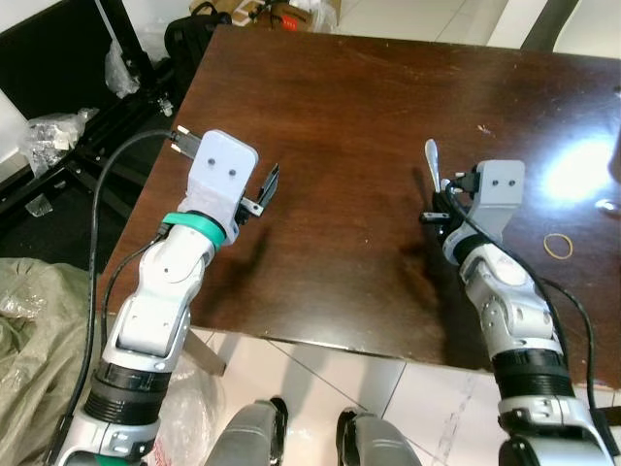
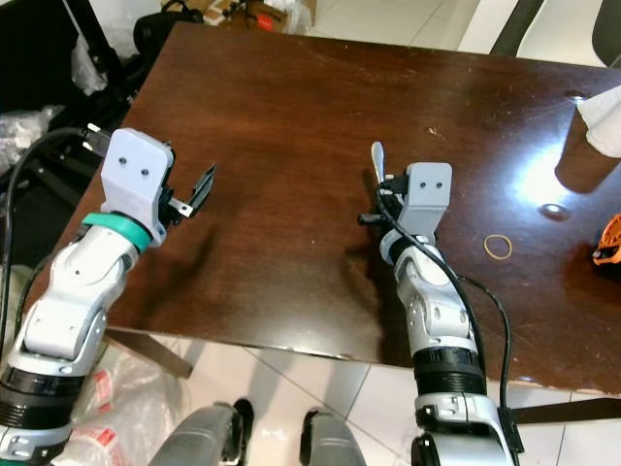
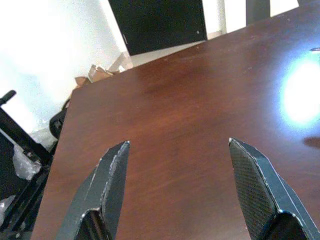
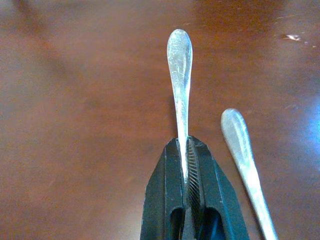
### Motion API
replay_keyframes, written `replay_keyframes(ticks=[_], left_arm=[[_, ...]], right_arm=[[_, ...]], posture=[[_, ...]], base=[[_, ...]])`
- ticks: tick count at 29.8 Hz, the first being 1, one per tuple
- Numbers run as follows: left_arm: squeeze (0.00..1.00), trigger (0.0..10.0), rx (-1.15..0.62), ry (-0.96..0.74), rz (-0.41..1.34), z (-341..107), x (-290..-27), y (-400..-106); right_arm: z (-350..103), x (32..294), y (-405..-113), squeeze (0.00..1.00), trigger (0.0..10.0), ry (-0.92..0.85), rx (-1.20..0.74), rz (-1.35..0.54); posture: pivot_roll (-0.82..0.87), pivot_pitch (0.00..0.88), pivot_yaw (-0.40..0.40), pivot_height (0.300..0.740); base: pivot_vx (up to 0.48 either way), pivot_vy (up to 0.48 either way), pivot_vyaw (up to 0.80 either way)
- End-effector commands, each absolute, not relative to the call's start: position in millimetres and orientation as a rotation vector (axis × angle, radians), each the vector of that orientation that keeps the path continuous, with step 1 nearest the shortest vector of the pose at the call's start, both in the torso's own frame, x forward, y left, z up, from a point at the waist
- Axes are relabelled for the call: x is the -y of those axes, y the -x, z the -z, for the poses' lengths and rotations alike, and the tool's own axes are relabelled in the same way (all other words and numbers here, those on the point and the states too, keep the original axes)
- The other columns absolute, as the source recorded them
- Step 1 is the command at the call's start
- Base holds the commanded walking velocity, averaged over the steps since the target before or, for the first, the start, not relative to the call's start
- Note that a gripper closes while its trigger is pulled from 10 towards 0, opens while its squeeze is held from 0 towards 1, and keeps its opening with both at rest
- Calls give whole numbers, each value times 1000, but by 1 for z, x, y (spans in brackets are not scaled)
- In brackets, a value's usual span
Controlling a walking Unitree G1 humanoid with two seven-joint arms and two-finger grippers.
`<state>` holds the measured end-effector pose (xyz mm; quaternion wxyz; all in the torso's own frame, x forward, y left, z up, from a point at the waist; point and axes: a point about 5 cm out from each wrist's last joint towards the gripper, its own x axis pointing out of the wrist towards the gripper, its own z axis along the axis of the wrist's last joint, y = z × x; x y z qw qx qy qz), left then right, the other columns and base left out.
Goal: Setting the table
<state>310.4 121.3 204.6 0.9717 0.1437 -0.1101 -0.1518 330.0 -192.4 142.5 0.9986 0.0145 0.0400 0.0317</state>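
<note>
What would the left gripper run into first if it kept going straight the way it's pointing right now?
Probably nothing on the bare dark wooden table. The left gripper is open and pointing roughly level over the tabletop, with nothing lying in its line as far as its wrist view shows.

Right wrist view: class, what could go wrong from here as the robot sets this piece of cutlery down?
1. The right hand pinches the silver handle edge-on in a thin grip, so it may twist or slip.
2. A second silver handle lies close beside it; lowering could knock it.
3. The left hand, open, gives no support.
</note>
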Motion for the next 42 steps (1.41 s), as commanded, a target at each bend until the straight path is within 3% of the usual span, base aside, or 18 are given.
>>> replay_keyframes(ticks=[1, 12, 42], left_arm=[[0, 10000, 192, -289, 319, -198, -118, -308], [0, 10000, 183, -276, 334, -197, -114, -309], [0, 10000, 194, -274, 344, -196, -110, -312]], right_arm=[[-134, 185, -322, 0, 10000, -28, -130, -62], [-125, 187, -322, 0, 10000, -69, -147, -6], [-111, 194, -309, 0, 10000, 32, -226, 41]], posture=[[106, 143, 82, 740], [93, 140, 87, 740], [85, 106, 90, 740]], base=[[0, 0, 0], [0, 0, 0], [0, 0, 0]])
